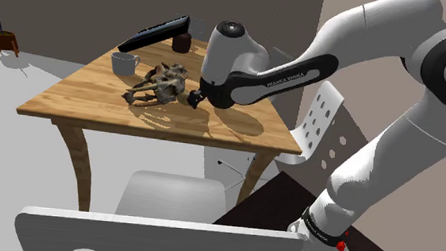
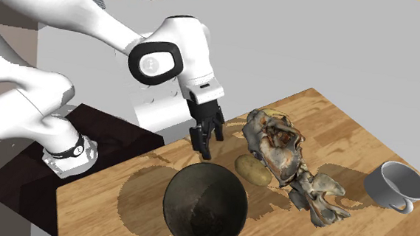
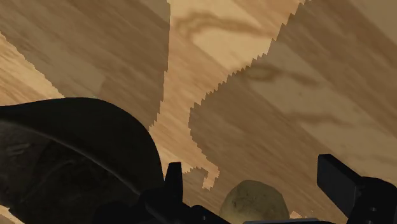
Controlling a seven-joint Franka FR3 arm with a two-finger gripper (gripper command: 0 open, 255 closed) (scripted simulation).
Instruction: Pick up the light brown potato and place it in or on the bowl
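Gripper (image 2: 206, 141) spread wide, empty, hovering over bare worktop (image 2: 348, 128) just behind the bowl (image 2: 205, 204), near the stand-side edge. Light brown potato (image 2: 252, 170) sits just beside the bowl, craggy brown clutter (image 2: 277, 143) past it, white cup (image 2: 396, 186) well apart.

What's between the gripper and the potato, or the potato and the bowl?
Nothing visible. The open gripper hangs beside the potato, with bare table between them. The potato lies right by the rim of the bowl. The bony clutter sits on its far side, away from the bowl.
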